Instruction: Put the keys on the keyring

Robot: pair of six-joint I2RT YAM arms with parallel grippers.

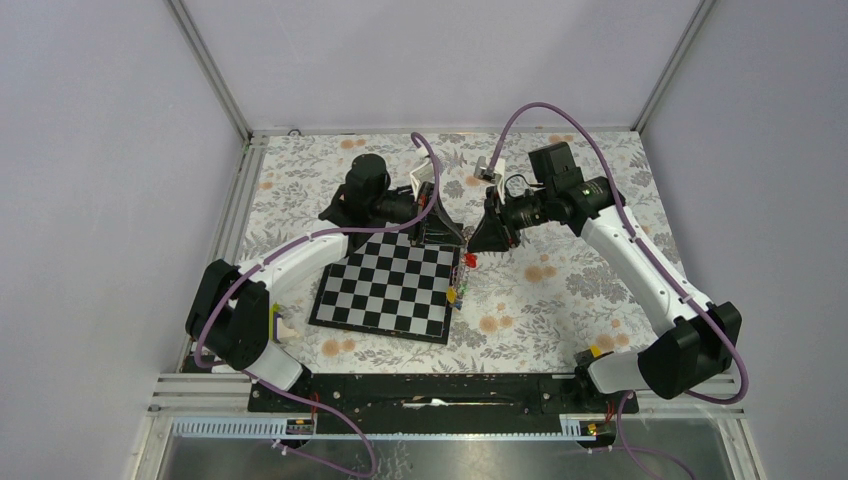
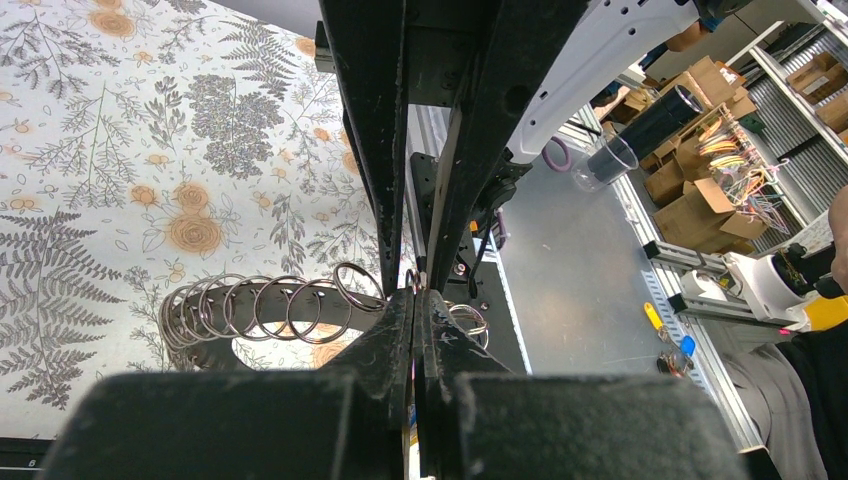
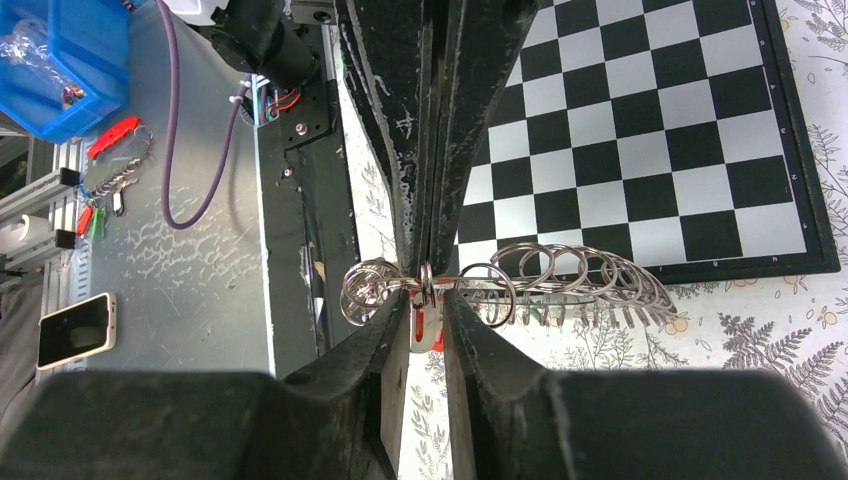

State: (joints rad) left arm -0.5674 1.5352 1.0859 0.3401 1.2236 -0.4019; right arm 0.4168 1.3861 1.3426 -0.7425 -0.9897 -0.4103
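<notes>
The keyring hangs edge-on between both grippers, with several small split rings strung along it. In the left wrist view the keyring curves away to the left as a dark band. My left gripper is shut on its rim, and from above my left gripper stands over the board's far right corner. My right gripper faces it tip to tip, shut on a red-tagged key whose ring sits at the keyring. More keys dangle below, one with a red tag and one with a yellow tag.
A chessboard lies on the floral cloth just left of the grippers; the chessboard fills the upper right of the right wrist view. Beyond the table's edge I see a blue bin and a phone.
</notes>
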